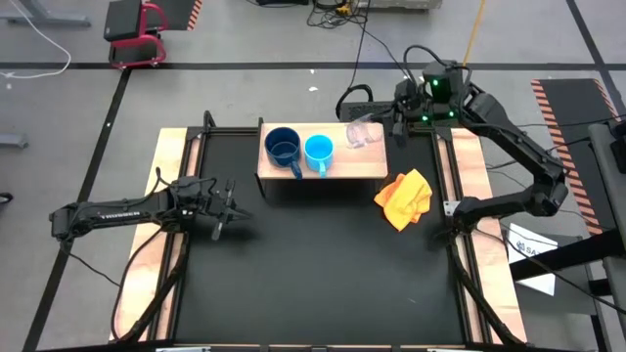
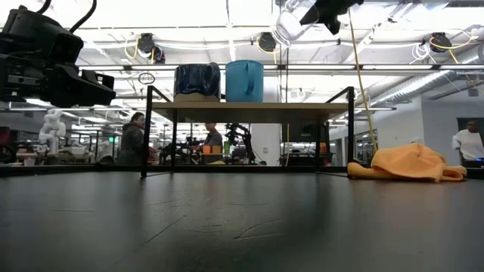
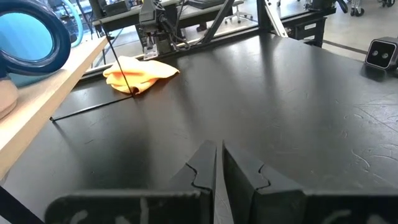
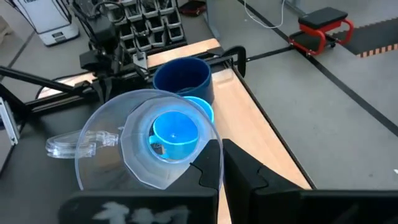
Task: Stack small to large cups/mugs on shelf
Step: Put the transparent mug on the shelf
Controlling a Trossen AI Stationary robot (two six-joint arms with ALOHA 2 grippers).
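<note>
The low view alone shows the glass cup held well above the shelf. In the high view it hangs over the shelf's right end. The right gripper pinches the cup's rim, mouth toward the wrist camera, handle sideways. The navy mug and sky-blue mug stand upright side by side on the shelf. The left gripper, fingers pressed nearly together and holding nothing, hovers over the table's left side.

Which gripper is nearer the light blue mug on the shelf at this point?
Right. The right gripper holds the clear glass cup above the shelf's right end, beside the light blue mug. The left gripper waits, shut, over the mat off the shelf's left front.
</note>
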